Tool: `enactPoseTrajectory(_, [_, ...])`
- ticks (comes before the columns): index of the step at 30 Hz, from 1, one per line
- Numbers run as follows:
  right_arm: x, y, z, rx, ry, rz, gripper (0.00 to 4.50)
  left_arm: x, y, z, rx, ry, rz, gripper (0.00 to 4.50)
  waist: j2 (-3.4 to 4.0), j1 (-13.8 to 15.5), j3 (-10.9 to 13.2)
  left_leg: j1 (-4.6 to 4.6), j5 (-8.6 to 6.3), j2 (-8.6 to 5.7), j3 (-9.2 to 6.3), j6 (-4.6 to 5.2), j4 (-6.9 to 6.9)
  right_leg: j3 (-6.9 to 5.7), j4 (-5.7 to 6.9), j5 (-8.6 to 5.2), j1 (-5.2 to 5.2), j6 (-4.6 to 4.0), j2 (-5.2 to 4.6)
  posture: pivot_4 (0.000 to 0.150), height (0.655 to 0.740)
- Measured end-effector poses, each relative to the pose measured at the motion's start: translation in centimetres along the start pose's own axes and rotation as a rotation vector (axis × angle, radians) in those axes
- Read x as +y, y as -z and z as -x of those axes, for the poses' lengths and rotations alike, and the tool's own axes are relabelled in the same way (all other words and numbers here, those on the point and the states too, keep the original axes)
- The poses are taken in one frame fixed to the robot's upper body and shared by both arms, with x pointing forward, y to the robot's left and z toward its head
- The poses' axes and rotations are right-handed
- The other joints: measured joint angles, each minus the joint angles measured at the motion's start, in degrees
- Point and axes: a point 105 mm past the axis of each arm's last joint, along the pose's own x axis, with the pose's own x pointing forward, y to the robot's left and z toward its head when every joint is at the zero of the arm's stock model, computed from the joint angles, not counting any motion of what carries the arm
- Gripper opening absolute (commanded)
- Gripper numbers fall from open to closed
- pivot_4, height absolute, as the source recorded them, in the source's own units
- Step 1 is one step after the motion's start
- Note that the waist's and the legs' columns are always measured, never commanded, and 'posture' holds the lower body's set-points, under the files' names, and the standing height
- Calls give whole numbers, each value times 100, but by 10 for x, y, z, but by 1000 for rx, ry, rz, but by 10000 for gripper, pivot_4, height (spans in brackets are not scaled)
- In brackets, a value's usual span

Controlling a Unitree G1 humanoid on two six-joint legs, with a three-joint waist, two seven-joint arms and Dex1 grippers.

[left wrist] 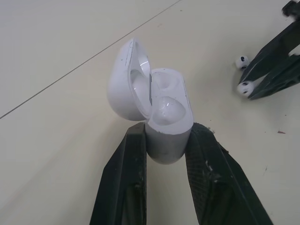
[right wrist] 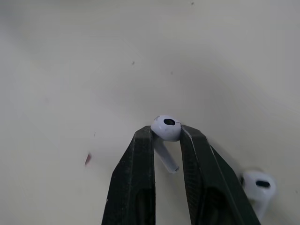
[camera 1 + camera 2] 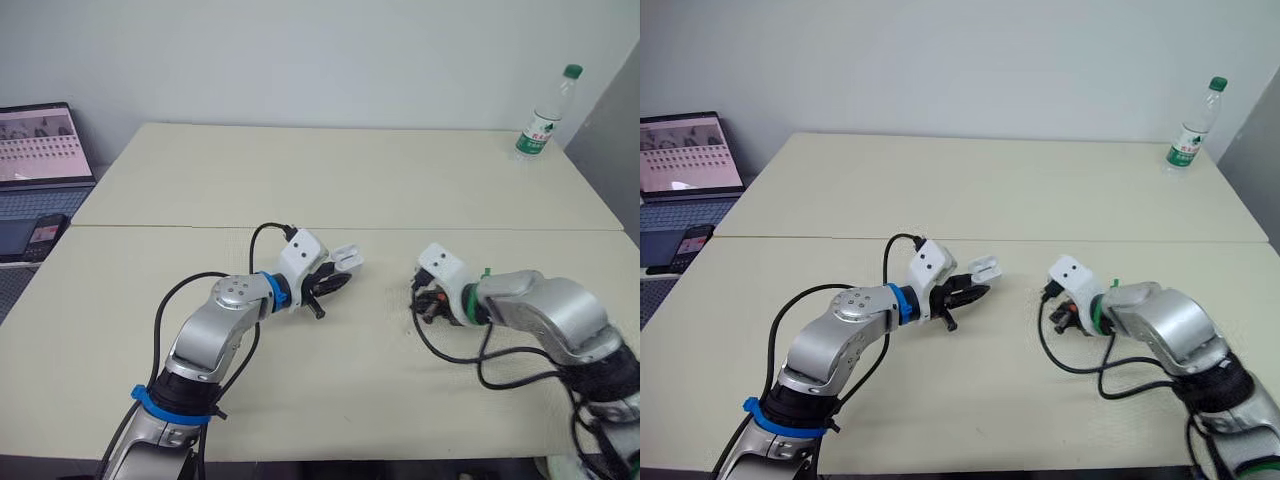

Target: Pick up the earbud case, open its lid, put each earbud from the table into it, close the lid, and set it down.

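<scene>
My left gripper is shut on the base of the white earbud case, whose lid stands open. The case sits just above the table's middle. My right gripper is shut on one white earbud, pinched by its head between the fingertips, low over the table. The second earbud lies on the table right beside those fingers. In the left wrist view the right gripper's fingers show the held earbud and the loose earbud. The right gripper is a short way to the right of the case.
A plastic water bottle stands at the far right corner of the table. A laptop and a phone sit off the table's left edge. A seam runs across the tabletop.
</scene>
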Motion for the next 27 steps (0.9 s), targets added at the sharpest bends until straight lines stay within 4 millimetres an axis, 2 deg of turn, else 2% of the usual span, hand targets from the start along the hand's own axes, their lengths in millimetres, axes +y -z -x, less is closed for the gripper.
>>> enactPoseTrajectory(4, [4, 41, 39, 76, -145, 194, 4080, -7, -4, 11, -62, 101, 41, 7783, -3, 11, 2, -3, -3, -7, -3, 0, -3, -8, -10, -4, 2, 6, -8, 1500, 7362])
enactPoseTrajectory(7, [5, 66, 50, 131, -251, 327, 4080, -9, -9, 22, -92, 172, 26, 7783, -5, -34, 4, 11, -2, -1, 8, 0, -1, -7, -7, -5, 7, 8, -3, 1500, 7362])
enactPoseTrajectory(9, [-8, 86, 56, 181, -273, 406, 4080, -10, -4, 31, -68, 208, -14, 7783, -3, -59, 9, 27, -2, 4, 30, 1, -1, 1, 3, -19, 6, 32, 2, 1500, 7362])
enactPoseTrajectory(13, [-33, 109, 66, 260, -265, 524, 4080, -12, 5, 34, -47, 212, -9, 7783, -7, -62, 16, 38, 1, 8, 42, 2, 7, 9, 12, -7, 9, 34, 2, 1500, 7362])
enactPoseTrajectory(18, [-44, 121, 70, 306, -289, 590, 4080, -19, 6, 36, -35, 220, -8, 7783, -8, -52, 17, 35, 1, 9, 49, 2, 9, 16, 12, 7, 7, 14, 2, 1500, 7362])
enactPoseTrajectory(26, [-48, 123, 70, 308, -315, 646, 4080, -21, 6, 35, -5, 206, 31, 7783, -8, -35, 17, 39, 1, 8, 50, 2, 11, 16, 12, 10, 10, 10, 2, 1500, 7362])
enactPoseTrajectory(27, [-48, 123, 69, 310, -316, 648, 7579, -21, 6, 35, -4, 205, 31, 7783, -8, -35, 17, 40, 1, 8, 51, 2, 11, 17, 12, 11, 11, 10, 2, 1500, 7362])
